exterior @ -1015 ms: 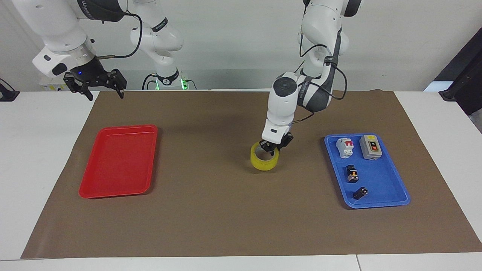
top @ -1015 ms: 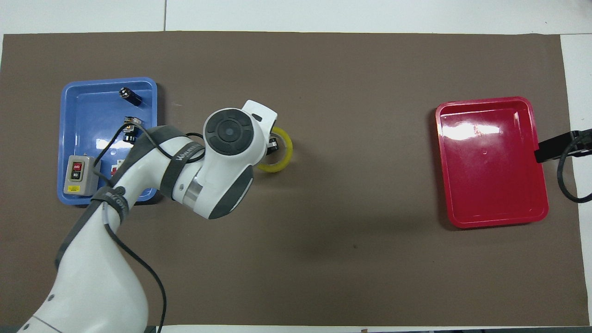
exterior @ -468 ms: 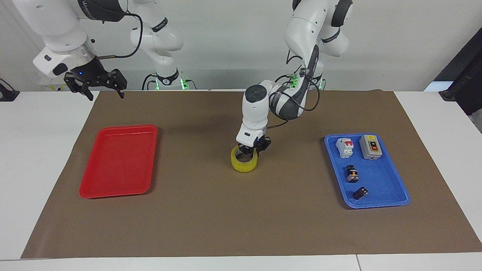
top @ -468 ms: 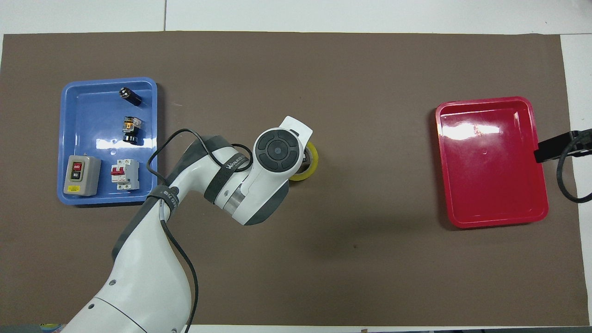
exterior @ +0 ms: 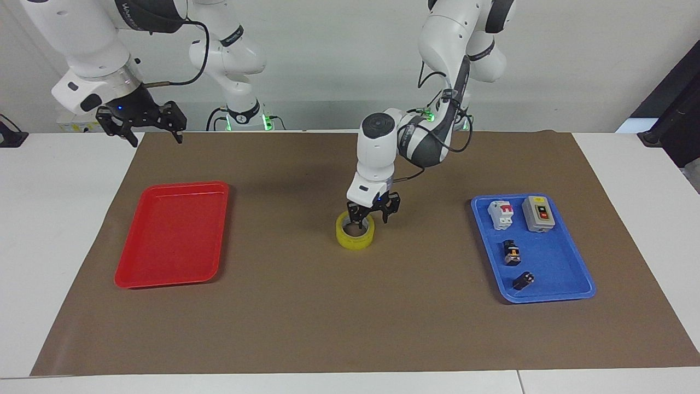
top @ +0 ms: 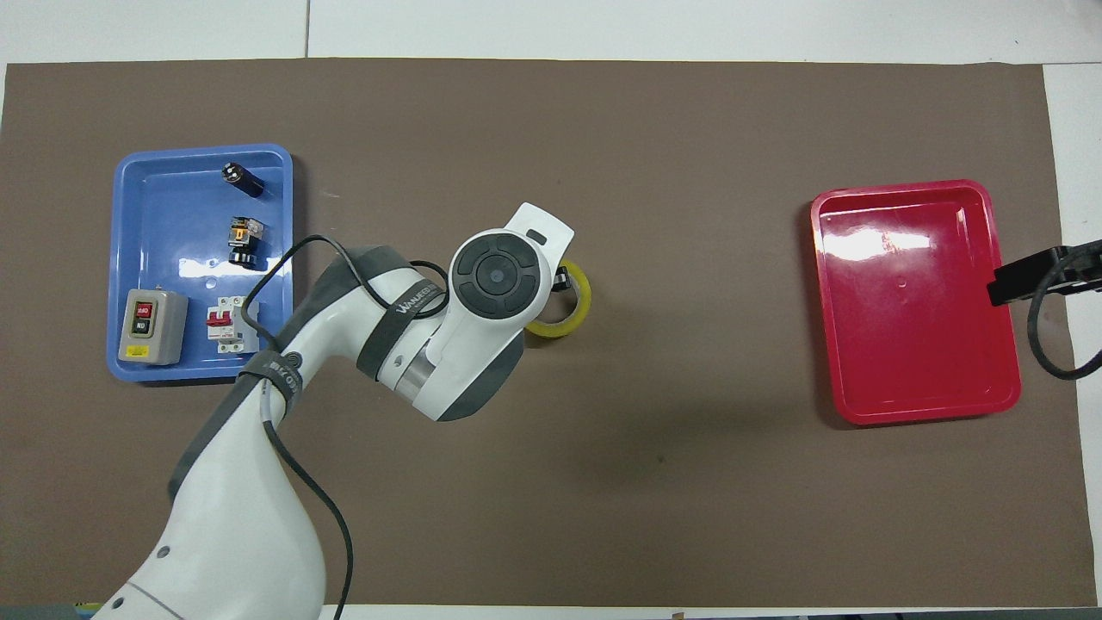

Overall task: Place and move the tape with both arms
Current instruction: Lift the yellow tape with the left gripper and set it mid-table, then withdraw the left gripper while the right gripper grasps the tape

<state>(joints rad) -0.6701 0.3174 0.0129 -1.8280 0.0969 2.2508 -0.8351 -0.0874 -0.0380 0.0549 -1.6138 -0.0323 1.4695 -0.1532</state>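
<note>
The yellow tape (exterior: pixel 355 234) lies flat on the brown mat (exterior: pixel 306 306) near its middle. In the overhead view the tape (top: pixel 575 303) shows only as a crescent beside the left arm's wrist. My left gripper (exterior: pixel 373 218) is opening at the tape's rim, one finger over the ring's hole and the other over its outer side. It holds nothing. My right gripper (exterior: pixel 154 137) is open and empty, up in the air over the mat's edge at the right arm's end, and waits. Only its tip (top: pixel 1012 282) shows in the overhead view.
An empty red tray (exterior: pixel 169 235) lies toward the right arm's end. A blue tray (exterior: pixel 547 257) toward the left arm's end holds a grey switch box (exterior: pixel 538 213), a white breaker (exterior: pixel 501 213) and two small black parts.
My left gripper carried the tape toward the mat's middle, set it down and began to open. The right arm barely moved.
</note>
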